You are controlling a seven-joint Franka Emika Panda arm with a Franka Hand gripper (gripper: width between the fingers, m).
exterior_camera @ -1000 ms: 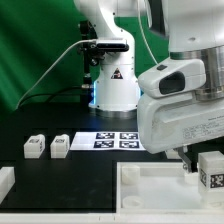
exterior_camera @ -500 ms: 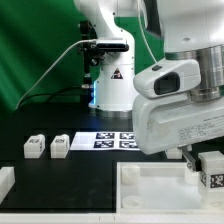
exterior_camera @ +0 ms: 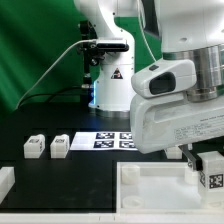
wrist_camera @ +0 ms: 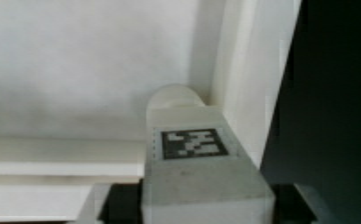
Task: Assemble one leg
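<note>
The hand (exterior_camera: 207, 162) clamps the small white tagged plastic leg (wrist_camera: 195, 160), whose long axis runs straight out from it. Only the wrist view shows its end at the round socket in the inner corner of the white rimmed panel (wrist_camera: 88, 70).

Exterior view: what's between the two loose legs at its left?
Only bare black table separates the outer leg from the inner leg; the exterior view shows it.

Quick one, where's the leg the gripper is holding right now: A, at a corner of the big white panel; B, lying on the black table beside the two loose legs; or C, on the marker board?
A: the wrist view shows the leg, clamped in the gripper, right in the corner where two raised rims of the white panel meet.
</note>
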